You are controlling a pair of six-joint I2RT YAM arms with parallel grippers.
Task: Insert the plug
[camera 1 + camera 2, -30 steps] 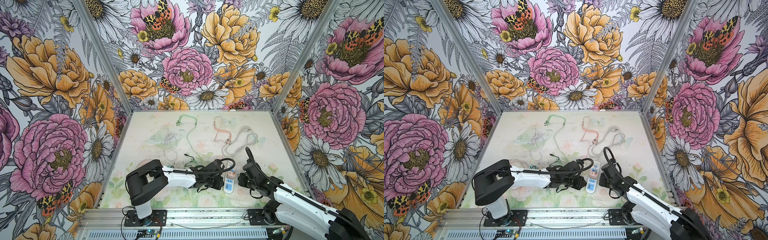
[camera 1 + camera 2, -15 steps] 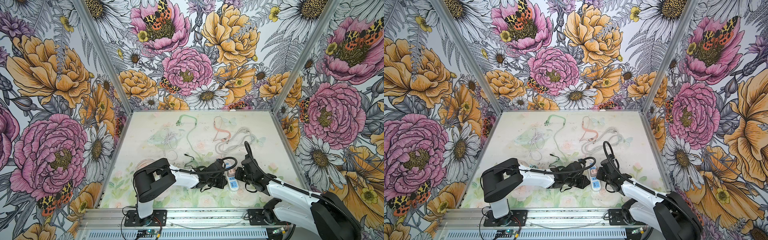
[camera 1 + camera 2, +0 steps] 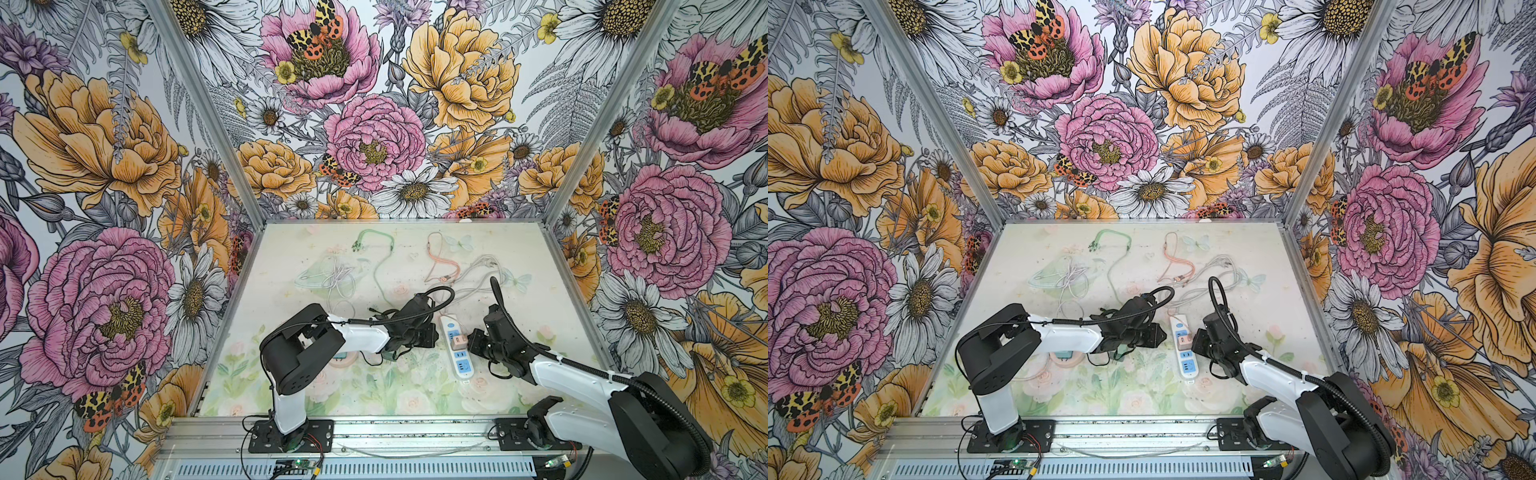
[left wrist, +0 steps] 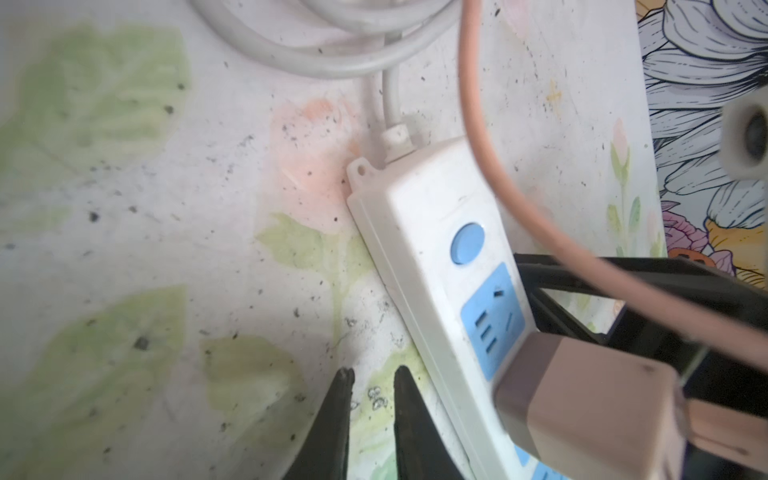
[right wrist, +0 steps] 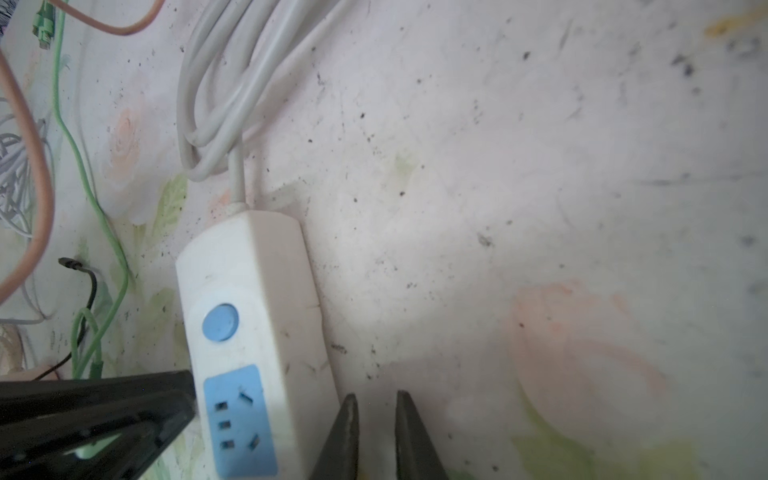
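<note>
A white power strip (image 3: 447,323) (image 3: 1177,323) with blue sockets lies at the front middle of the table. A pink plug (image 3: 459,341) (image 3: 1185,341) stands in its second socket. In the left wrist view the plug (image 4: 582,399) sits on the power strip (image 4: 432,199), and its pink cable (image 4: 478,124) arcs over it. My left gripper (image 3: 434,334) (image 4: 374,386) is just left of the strip, slightly open and empty. On the strip's right side my right gripper (image 3: 471,341) (image 5: 376,409) is also slightly open and empty. The right wrist view shows the strip (image 5: 249,257) but not the plug.
The strip's grey cord (image 3: 482,270) coils behind it. Farther back lie a pink cable (image 3: 436,257), a green cable (image 3: 376,249) and a white cable bundle (image 3: 336,278). A black cable (image 3: 376,311) lies beside the left arm. Flowered walls enclose the table on three sides.
Both arms have closed in on the power strip from either side, and the left gripper's jaws have parted a little. The strip has shifted slightly.
</note>
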